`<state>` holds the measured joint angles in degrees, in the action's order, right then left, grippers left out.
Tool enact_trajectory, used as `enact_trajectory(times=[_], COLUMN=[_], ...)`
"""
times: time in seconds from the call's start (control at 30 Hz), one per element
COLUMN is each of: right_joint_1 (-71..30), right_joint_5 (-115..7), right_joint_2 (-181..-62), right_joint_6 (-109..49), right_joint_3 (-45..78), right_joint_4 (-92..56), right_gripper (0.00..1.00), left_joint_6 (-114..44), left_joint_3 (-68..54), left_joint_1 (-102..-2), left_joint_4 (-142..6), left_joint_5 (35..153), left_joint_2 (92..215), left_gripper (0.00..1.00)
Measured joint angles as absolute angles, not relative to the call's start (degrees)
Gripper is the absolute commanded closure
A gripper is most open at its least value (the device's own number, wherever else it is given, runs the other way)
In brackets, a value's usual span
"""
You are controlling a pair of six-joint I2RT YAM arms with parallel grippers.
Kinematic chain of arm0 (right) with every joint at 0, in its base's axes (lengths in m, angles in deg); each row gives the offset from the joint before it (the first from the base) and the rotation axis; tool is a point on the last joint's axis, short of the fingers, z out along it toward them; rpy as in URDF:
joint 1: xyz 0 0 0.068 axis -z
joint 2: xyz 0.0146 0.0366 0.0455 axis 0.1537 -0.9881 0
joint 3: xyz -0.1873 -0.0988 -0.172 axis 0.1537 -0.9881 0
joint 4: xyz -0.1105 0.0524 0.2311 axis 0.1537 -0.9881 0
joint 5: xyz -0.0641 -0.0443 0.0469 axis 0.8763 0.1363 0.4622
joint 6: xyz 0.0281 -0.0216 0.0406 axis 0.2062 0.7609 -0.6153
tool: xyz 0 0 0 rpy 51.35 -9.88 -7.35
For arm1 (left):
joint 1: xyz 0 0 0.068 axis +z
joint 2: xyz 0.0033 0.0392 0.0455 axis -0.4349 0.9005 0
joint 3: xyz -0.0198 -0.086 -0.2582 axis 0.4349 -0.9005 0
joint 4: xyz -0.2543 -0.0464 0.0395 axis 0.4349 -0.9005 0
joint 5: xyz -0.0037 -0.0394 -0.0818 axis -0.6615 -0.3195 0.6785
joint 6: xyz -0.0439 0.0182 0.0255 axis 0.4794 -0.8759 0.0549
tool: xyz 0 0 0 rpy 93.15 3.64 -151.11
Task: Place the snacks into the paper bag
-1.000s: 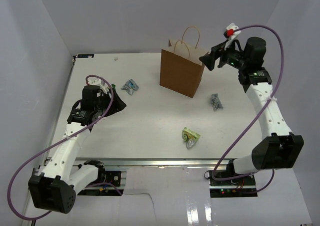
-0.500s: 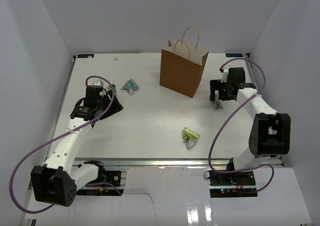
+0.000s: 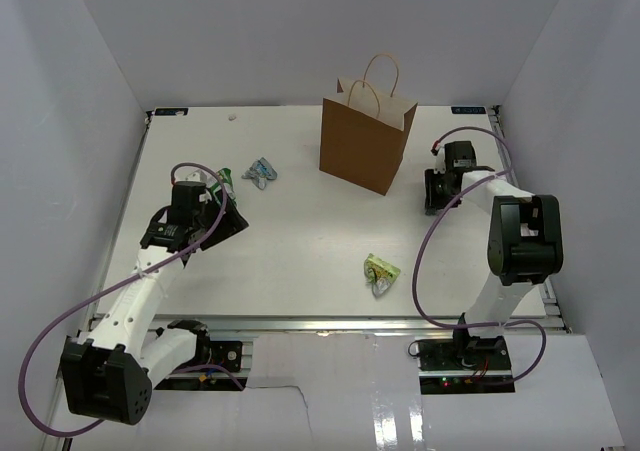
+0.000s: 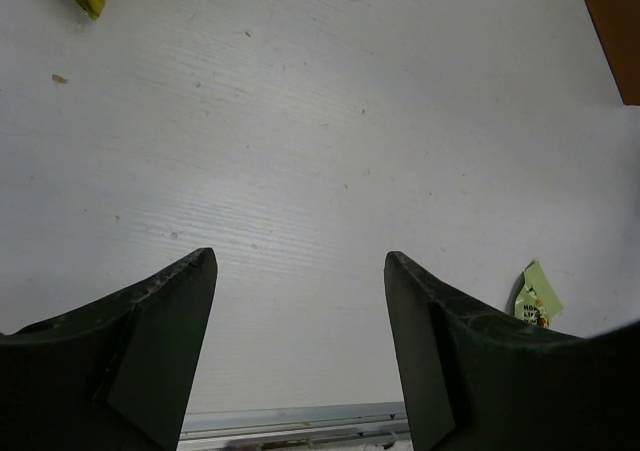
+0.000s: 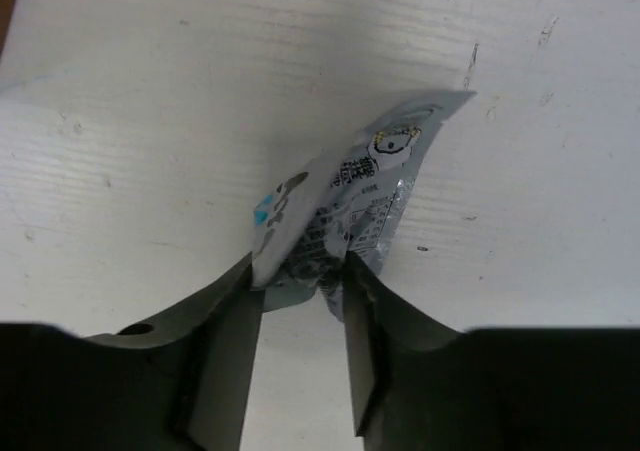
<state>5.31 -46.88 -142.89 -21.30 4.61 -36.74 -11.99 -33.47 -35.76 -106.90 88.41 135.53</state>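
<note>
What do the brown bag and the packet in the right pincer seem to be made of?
Paper bag: matte brown kraft paper, by its dull surface and crisp edges. Silver-grey packet in the right pincer: probably shiny foil or plastic film, crinkled and printed.

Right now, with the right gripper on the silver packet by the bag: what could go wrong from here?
1. The right gripper pinches only the lower edge of the silver packet, so the crinkly foil may slip out on the lift.
2. The paper bag stands unheld, with the left gripper open and far off. A low swing toward it could shove or tip it.
</note>
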Motion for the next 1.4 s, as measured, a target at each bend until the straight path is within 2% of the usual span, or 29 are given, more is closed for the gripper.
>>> enact_trajectory(times=[0.03,0.07,0.1,0.3,0.5,0.6,0.77,0.97,1.0,1.13,1.23,1.27,1.33,1.4], right_joint_1=[5.33,5.38,5.38,5.44,6.12,5.64,3.69,1.51,1.22,0.53,0.46,0.46,0.46,0.48], right_joint_5=[-47.08,-47.19,-47.28,-51.76,-72.87,-82.64,-90.47,-89.50,-88.61,-85.51,-84.00,-83.63,-83.08,-82.25], right_joint_2=[-142.87,-142.87,-142.87,-138.12,-118.32,-113.01,-117.64,-129.47,-131.17,-135.39,-135.74,-135.63,-135.46,-135.11], right_joint_6=[-21.54,-21.62,-21.25,-18.93,-8.38,-5.89,-9.43,-20.01,-21.10,-23.63,-23.77,-23.81,-23.83,-23.70], right_joint_3=[4.74,4.74,4.74,2.64,-0.03,3.88,14.72,23.84,24.82,25.87,25.87,25.87,25.87,25.87], right_joint_4=[-36.48,-36.02,-35.71,-34.31,-29.22,-25.09,-16.91,-11.73,-11.54,-12.00,-12.87,-12.89,-13.24,-13.92], right_gripper=[0.69,0.88,0.92,0.92,0.92,0.92,0.92,0.92,0.91,0.75,0.60,0.52,0.46,0.45], left_joint_6=[-11.93,-11.91,-11.89,-11.99,-12.19,-12.13,-11.84,-10.95,-10.68,-9.81,-8.85,-8.41,-7.45,-6.20], left_joint_3=[-33.69,-33.88,-33.95,-34.19,-36.57,-37.20,-37.64,-37.66,-37.73,-38.45,-38.84,-38.89,-38.89,-38.73], left_joint_1=[-35.76,-35.76,-35.76,-35.76,-35.76,-35.76,-35.76,-35.76,-35.76,-35.76,-35.76,-35.76,-35.76,-35.76], left_joint_4=[-106.90,-106.90,-106.90,-104.67,-98.57,-96.62,-95.03,-94.68,-94.50,-93.65,-93.37,-93.15,-92.25,-91.58], left_joint_5=[88.61,88.83,88.96,92.33,100.61,103.32,106.05,108.00,108.28,110.18,111.69,112.00,112.33,112.26], left_joint_2=[135.53,135.53,135.55,135.22,132.97,132.99,133.67,133.74,133.69,133.54,133.56,133.61,134.06,135.62], left_gripper=[0.22,0.22,0.22,0.22,0.21,0.21,0.21,0.21,0.21,0.21,0.21,0.21,0.21,0.21])
